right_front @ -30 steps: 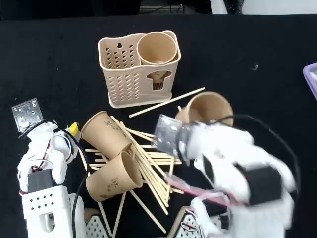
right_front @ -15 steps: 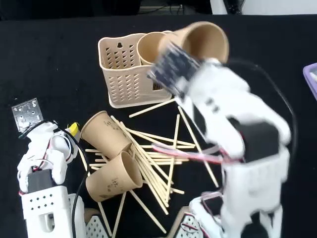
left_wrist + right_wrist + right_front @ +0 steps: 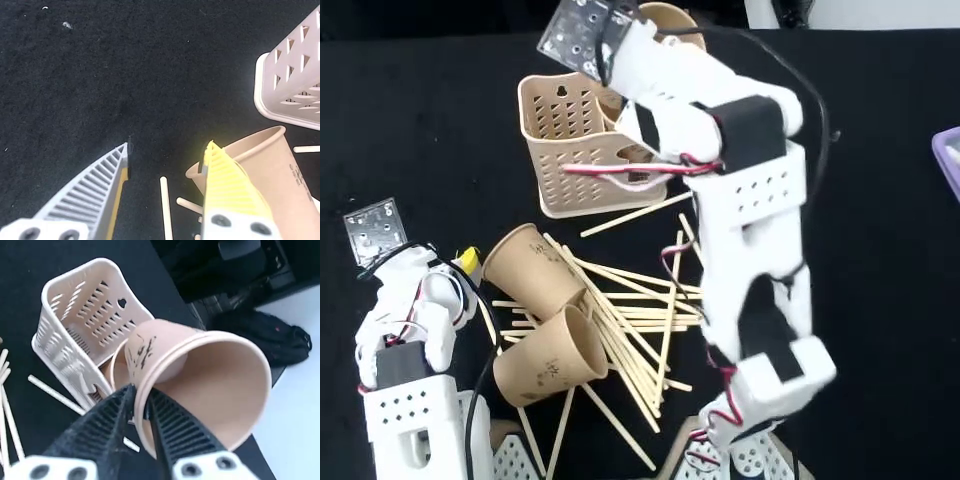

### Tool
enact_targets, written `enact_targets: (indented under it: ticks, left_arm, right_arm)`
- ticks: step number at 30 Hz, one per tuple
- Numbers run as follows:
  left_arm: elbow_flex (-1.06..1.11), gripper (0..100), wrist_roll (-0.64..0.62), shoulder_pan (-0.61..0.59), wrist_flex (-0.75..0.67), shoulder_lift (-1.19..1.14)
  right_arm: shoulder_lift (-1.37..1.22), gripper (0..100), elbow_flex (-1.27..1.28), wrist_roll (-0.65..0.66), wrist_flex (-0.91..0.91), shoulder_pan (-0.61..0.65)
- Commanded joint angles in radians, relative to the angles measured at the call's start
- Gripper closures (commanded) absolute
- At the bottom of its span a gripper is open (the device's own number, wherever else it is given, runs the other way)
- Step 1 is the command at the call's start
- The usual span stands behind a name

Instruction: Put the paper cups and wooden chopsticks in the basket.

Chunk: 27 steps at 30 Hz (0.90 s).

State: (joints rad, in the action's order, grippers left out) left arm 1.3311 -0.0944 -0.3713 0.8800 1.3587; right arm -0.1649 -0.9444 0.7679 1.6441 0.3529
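A beige slotted basket (image 3: 560,150) stands at the back of the black table, with one paper cup (image 3: 117,371) inside it. My right gripper (image 3: 138,394) is shut on the rim of another paper cup (image 3: 210,385), held tilted in the air just above the basket (image 3: 85,325); the held cup (image 3: 670,15) shows beyond the arm. Two more cups (image 3: 525,265) (image 3: 555,355) lie on their sides among scattered wooden chopsticks (image 3: 630,310). My left gripper (image 3: 167,152) stands open low over the table, its yellow finger beside a lying cup (image 3: 265,160).
The right arm's white body stretches from the front edge across the chopsticks up to the basket. A purple container's edge (image 3: 948,150) shows at the far right. One chopstick (image 3: 640,212) lies just in front of the basket. Bare black cloth lies left of the basket.
The right arm has carried the paper cup from above the table right of the chopsticks up and back over the basket. A few chopsticks shifted. The left arm stayed still.
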Motion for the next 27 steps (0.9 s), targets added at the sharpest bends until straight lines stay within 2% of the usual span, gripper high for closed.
enact_targets:
  ticks: [1, 8, 24, 27]
  left_arm:
    - [-0.007, 75, 0.003, 0.004, -0.015, 0.014]
    - [-0.007, 75, 0.003, 0.004, -0.015, 0.014]
    - [-0.008, 75, 0.003, 0.004, -0.017, 0.014]
    - [-0.008, 75, 0.003, 0.004, -0.017, 0.014]
  right_arm:
    - [-0.088, 98.8, -0.208, -0.005, 0.078, -0.003]
    - [-0.127, 98.8, -0.266, 0.035, 0.120, -0.068]
    - [-0.093, 98.8, -0.117, 0.040, 0.121, -0.020]
    - [-0.051, 98.8, -0.044, 0.081, 0.121, -0.020]
